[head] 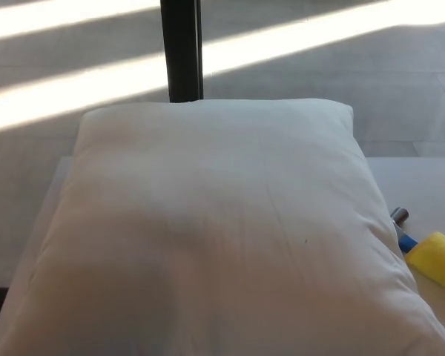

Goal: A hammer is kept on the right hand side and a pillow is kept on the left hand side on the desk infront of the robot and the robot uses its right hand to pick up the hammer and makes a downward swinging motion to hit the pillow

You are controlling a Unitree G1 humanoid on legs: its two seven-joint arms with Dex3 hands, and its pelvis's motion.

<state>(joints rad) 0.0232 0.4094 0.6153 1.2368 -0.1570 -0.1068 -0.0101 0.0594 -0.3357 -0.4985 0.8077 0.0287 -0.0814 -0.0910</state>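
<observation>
A large white pillow (215, 230) fills most of the head view, lying on the pale desk (423, 185). At the pillow's right edge lies the hammer (423, 248): a yellow part at the far right, a blue section and a small metal end peeking out beside the pillow. Part of the hammer is hidden behind the pillow's edge and cut by the picture's border. Neither of my hands shows.
A dark vertical post (182, 48) stands beyond the far edge of the pillow. Behind it is a tiled floor (319, 67) crossed by bright bands of sunlight. A strip of desk shows to the pillow's right and left.
</observation>
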